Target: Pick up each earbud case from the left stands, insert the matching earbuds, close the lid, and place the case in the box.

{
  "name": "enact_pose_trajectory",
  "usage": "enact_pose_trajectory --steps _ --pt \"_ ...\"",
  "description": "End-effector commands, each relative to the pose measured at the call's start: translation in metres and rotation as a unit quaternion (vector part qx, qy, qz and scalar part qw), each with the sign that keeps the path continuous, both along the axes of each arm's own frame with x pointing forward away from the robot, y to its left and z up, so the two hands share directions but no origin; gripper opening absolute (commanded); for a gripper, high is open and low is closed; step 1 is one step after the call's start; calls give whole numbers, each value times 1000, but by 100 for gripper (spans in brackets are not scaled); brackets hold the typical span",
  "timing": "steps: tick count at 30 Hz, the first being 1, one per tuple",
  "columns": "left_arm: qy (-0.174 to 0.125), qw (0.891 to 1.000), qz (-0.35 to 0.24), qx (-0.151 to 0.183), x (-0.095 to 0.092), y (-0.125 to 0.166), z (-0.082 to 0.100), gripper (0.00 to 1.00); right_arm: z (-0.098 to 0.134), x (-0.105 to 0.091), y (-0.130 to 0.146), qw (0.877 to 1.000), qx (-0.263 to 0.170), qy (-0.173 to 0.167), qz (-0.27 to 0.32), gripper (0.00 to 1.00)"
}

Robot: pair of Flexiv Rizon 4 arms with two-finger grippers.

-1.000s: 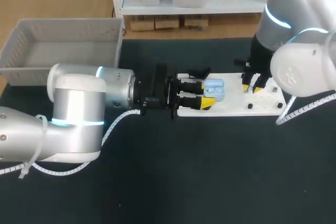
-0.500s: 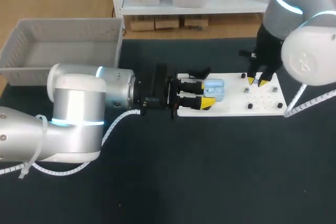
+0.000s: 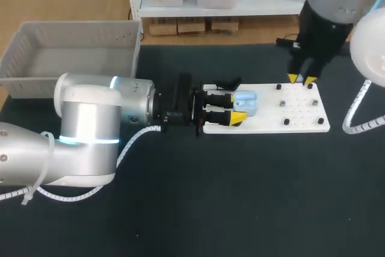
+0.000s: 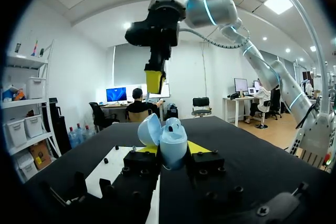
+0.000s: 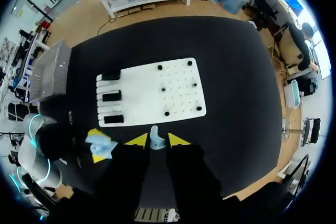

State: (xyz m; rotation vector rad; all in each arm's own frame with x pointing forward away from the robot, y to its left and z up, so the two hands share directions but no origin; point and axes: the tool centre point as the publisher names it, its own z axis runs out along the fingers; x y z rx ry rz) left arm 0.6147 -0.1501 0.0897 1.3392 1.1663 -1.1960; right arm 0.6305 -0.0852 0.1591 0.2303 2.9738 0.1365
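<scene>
The left arm (image 3: 90, 124) lies low and level over the black desk (image 3: 240, 209), stretched from the left towards the middle. Its left claw (image 3: 236, 107) is closed on a light blue rounded plastic earbud case (image 3: 245, 102), with one yellow-tipped finger on each side; the case's lid stands open. The case is held over the left end of a white flat pegboard (image 3: 264, 123), which lies right of the desk's middle.

The right arm (image 3: 328, 16) comes in from the far right and hangs nearly upright. Its right claw (image 3: 302, 79) points straight down above the board's far right edge; the fingers are only narrowly apart, pinching a small pale blue earbud (image 5: 155, 136) between their yellow tips.

Three black stands (image 5: 111, 97) line the board's left end; small black pegs (image 5: 167, 114) dot its right half. A grey plastic basket (image 3: 36, 58) sits at the far left of the desk, well apart from the board.
</scene>
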Motion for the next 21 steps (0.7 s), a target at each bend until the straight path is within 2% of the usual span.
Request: enact_pose_trajectory --steps 1,7,13,14,21 --pt "-2 1000 4 -1 -2 0 -1 0 27 -23 18 1000 -13 -4 8 0" --pt "-2 1000 4 -1 -2 0 -1 0 29 -36 54 998 -19 48 42 0" --pt "-2 1000 4 -1 -2 0 -1 0 21 -43 83 996 -22 52 68 0" --pt "-2 1000 4 -1 -2 0 -1 0 22 -43 85 996 -11 52 65 0" --pt "-2 1000 4 -1 -2 0 -1 0 22 -43 85 996 -11 52 65 0"
